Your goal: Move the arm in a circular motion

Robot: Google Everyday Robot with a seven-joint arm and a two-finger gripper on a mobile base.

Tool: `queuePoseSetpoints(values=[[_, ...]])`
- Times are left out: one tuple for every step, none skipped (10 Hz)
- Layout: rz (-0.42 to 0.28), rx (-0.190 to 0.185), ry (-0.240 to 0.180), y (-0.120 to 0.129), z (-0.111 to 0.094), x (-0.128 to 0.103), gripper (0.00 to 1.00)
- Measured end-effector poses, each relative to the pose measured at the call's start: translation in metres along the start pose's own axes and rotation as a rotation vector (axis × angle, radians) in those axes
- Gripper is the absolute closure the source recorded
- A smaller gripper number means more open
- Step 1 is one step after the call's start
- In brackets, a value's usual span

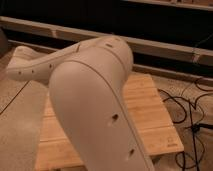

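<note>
The cream-white arm [95, 95] fills the middle of the camera view, close to the lens. Its thick rounded elbow segment bends at the top centre, and a thinner segment with a row of small dark holes [35, 67] reaches out to the left. The arm hides most of the wooden table [150, 115] behind it. The gripper is out of view, past the arm's left end or behind it.
The light wooden table top stands on a speckled floor [20, 120]. Black cables [192, 112] lie on the floor at the right. A dark wall with a pale horizontal rail [165, 47] runs across the back.
</note>
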Motion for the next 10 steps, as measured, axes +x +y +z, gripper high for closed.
queuePoseSetpoints(values=[[0.058,0.014,0.000,-0.024,0.000,0.005,0.35],[0.117,0.030,0.002,-0.050,0.002,0.005,0.35],[0.170,0.042,0.006,-0.073,0.005,0.001,0.35],[0.222,0.046,0.010,-0.096,0.010,-0.007,0.35],[0.261,0.037,0.009,-0.110,0.015,-0.019,0.35],[0.302,0.014,-0.006,-0.123,0.021,-0.041,0.35],[0.313,-0.009,-0.024,-0.125,0.024,-0.061,0.35],[0.314,-0.031,-0.040,-0.123,0.026,-0.076,0.35],[0.287,-0.079,-0.068,-0.109,0.030,-0.106,0.35],[0.265,-0.104,-0.079,-0.098,0.031,-0.120,0.35]])
